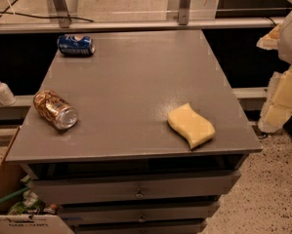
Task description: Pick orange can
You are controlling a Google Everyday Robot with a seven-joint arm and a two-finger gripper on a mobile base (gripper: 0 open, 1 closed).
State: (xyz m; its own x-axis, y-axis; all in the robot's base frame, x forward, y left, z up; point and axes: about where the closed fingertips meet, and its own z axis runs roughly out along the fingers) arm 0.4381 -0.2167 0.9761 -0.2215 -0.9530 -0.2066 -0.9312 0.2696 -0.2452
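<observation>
The orange can lies on its side near the left front edge of the grey table, its silver end facing the front right. Its body is orange-brown with a cream pattern. My gripper hangs at the right edge of the view, off the table's right side and far from the can. Its two cream-yellow fingers stand apart with nothing between them.
A blue can lies on its side at the table's back left. A yellow sponge sits at the front right. A white pump bottle stands on a ledge to the left. A cardboard box sits on the floor at lower left. Drawers are below the tabletop.
</observation>
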